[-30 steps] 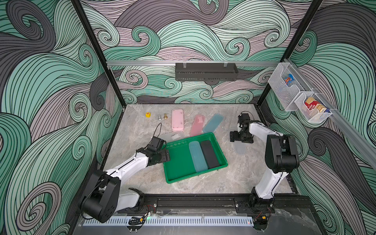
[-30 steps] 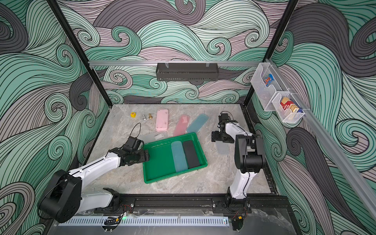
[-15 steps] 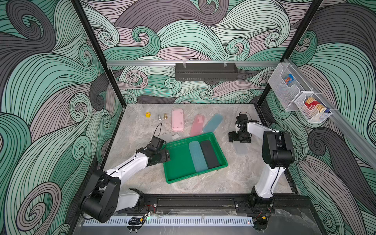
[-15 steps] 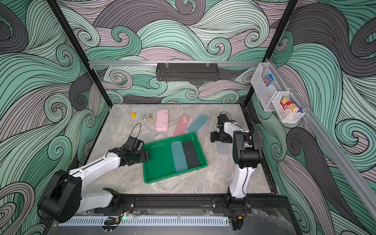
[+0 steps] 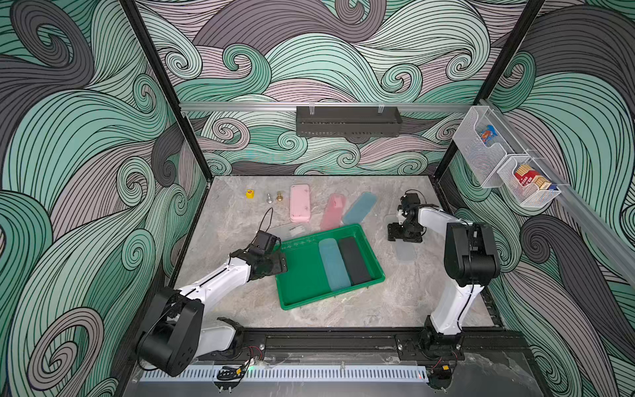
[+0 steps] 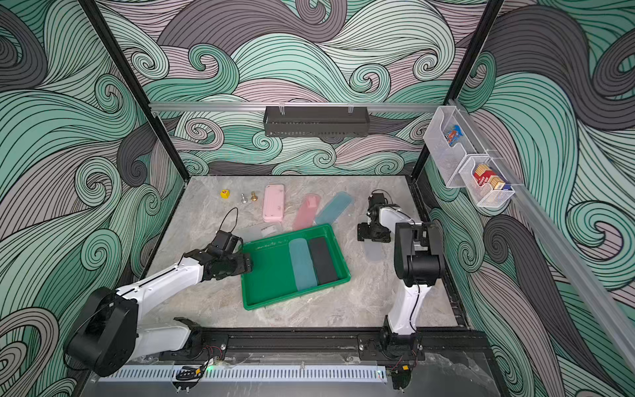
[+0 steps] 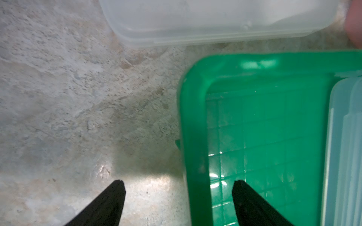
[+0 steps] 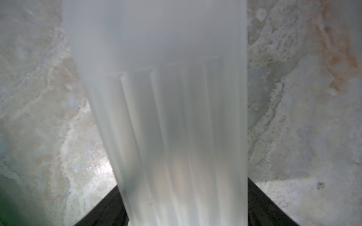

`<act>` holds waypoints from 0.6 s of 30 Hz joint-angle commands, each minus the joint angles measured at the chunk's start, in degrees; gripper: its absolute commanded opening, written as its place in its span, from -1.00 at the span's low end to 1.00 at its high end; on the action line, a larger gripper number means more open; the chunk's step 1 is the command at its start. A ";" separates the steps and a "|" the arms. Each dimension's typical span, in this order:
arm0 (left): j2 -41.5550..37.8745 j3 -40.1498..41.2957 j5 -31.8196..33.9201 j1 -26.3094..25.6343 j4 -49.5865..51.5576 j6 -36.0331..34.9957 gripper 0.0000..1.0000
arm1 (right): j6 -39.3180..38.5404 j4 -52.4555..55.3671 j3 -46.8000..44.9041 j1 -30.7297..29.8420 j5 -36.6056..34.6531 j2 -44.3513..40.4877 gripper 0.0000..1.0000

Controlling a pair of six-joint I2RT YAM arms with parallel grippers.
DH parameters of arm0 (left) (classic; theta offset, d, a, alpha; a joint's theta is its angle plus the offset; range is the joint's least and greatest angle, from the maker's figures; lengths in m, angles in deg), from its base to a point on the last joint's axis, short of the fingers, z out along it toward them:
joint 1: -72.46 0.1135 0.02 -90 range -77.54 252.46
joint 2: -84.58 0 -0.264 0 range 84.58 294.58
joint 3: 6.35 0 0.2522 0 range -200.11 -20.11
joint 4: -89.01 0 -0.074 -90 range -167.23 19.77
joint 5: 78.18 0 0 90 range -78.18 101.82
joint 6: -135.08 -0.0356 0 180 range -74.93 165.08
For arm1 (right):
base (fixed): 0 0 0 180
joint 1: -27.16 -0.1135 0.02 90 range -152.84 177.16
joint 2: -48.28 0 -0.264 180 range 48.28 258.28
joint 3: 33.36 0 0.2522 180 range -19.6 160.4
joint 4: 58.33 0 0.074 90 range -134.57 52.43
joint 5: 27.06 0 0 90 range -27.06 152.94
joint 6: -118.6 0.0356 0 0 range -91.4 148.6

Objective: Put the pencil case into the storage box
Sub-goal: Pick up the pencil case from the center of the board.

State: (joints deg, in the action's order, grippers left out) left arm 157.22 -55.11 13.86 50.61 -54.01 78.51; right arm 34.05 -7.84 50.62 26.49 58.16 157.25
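Setting: A grey marbled tabletop [image 5: 226, 220] seen from above, inside a booth with swirling wave-pattern walls.

Storage box: A shallow bright green plastic tray [image 5: 302, 275] sits mid-tabletop, slightly askew. A translucent teal pencil case [image 5: 334, 264] and a flat black pencil case [image 5: 354, 257] lie side by side in its right half, so the left half is free.

Task's thing: A frosted clear plastic pencil case [image 5: 405, 253] lies on the tabletop to the right of the tray, apart from it and not yet inside.

Right hand: The right hand [image 5: 405, 239] points down over that case. In the wrist view its black fingers [image 8: 260, 205] press against both long sides, grasping it across the narrow width (whether it has left the tabletop I cannot tell).

Left hand: The left hand [image 7: 177, 187] is released. Its fingers [image 7: 109, 201] stand apart, astride the tray's left rim without touching it, probably placed there to steady the tray.

Waiting behind the tray: An opaque pink case [image 5: 300, 202], a translucent pink case [image 5: 331, 214], a translucent blue case [image 5: 360, 208] and another clear case [image 5: 292, 230].

Next, as a judgement: Lift the case, carry it left and lower it into the free half.
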 commanded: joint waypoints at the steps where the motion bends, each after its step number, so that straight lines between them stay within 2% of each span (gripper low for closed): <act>1: -1.13 0.29 -0.33 0.40 0.11 -0.81 0.79 | 1.31 1.03 -1.85 0.05 2.99 -3.56 0.32; 12: -1.05 0.20 -0.29 0.40 0.24 -0.73 0.80 | 2.25 5.71 -0.82 -2.88 3.28 -13.70 0.29; 18: -1.40 0.20 -0.07 0.40 0.42 -0.55 0.79 | 6.97 9.15 -0.28 -12.38 2.04 -20.30 0.30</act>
State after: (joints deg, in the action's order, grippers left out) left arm 157.11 -55.09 13.88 50.61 -53.98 78.51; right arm 37.55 -1.56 49.04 18.67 60.15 140.07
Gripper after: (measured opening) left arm 0.897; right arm 0.740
